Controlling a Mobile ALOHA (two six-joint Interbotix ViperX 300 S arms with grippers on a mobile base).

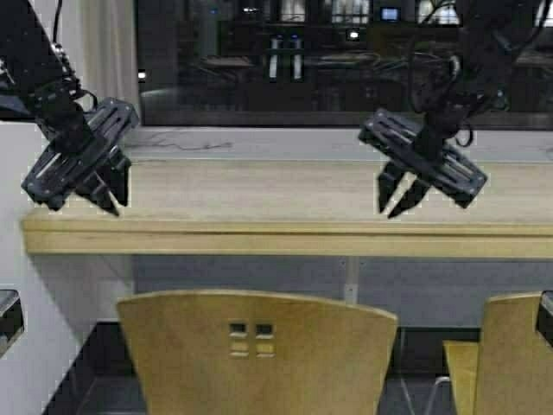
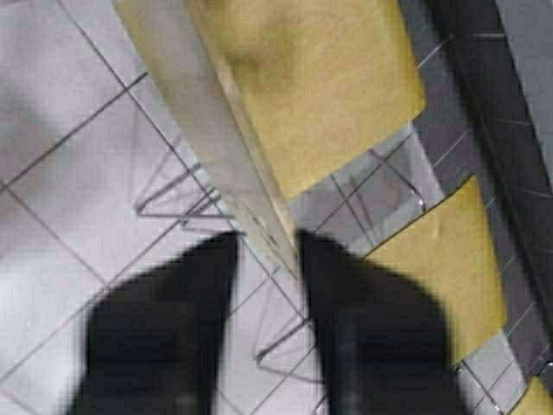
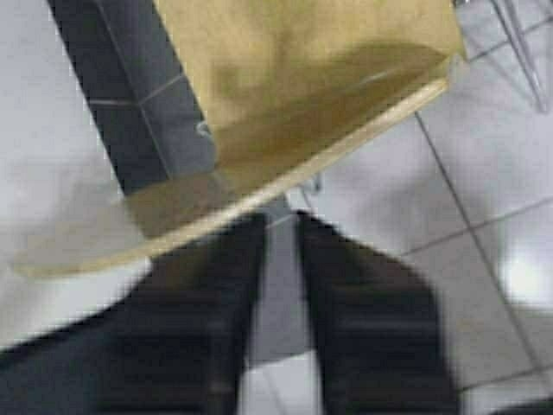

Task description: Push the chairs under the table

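Observation:
The table is a long pale wood counter running across the high view below a window. One yellow-tan chair with square cut-outs stands in front of it at the middle. A second chair shows at the right edge. My left gripper hangs raised at the left, open and empty. In the left wrist view its fingers straddle, from above, the top edge of a chair back. My right gripper hangs at the right, open and empty. It sits above another chair back's edge.
A dark window and grey sill lie behind the counter. A white wall stands at the counter's left end. Grey floor tiles and thin chrome chair legs show below, with another chair seat beside.

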